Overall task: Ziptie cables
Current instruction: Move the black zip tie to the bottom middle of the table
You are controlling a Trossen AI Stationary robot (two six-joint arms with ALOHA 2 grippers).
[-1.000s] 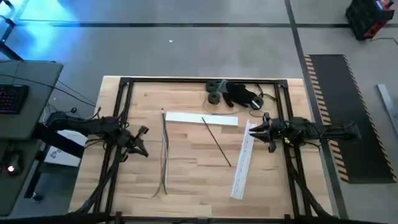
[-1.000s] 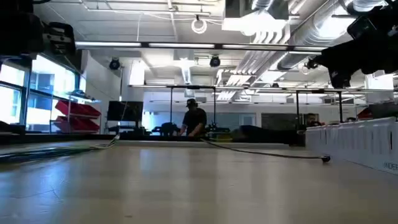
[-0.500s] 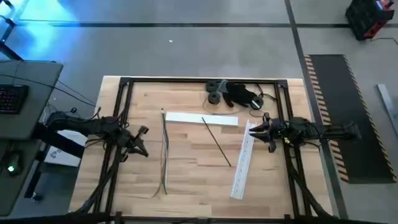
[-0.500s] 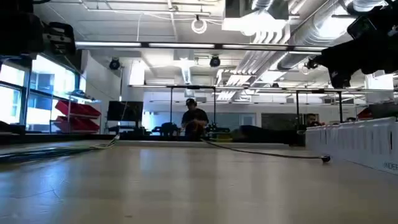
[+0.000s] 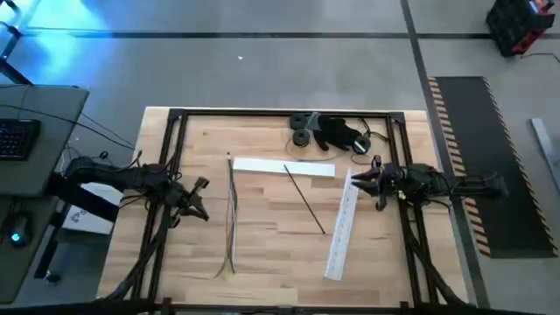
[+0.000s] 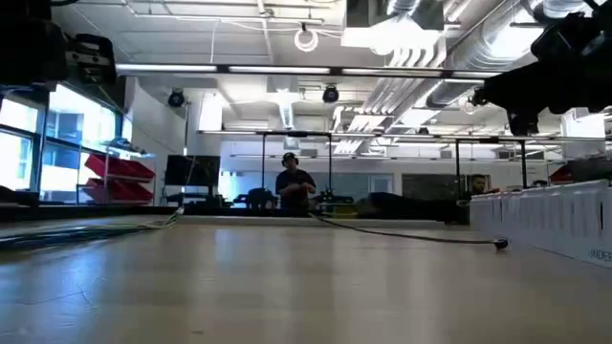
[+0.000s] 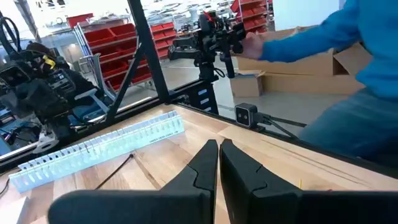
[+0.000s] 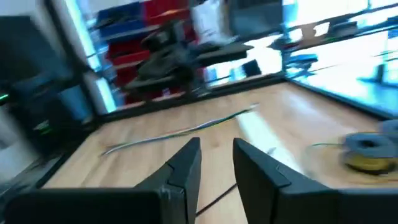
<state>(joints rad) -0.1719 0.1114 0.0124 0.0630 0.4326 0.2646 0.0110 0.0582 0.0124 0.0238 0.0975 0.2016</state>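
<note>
The cables lie as a thin dark-grey bundle on the wooden table, running from far to near at centre left. They also show in the right wrist view. My left gripper hovers just left of them, shut, with nothing between its fingers. My right gripper hovers at the table's right, over the far end of a slanted white strip. It is open and holds nothing.
A second white strip lies crosswise near the middle. A stiff dark stick slants between the strips. Black rolls and dark clutter sit at the far edge. A person's blue sleeve shows beyond the table.
My right gripper has shifted slightly up and toward the table's far edge. The cables, strips and stick lie as before.
</note>
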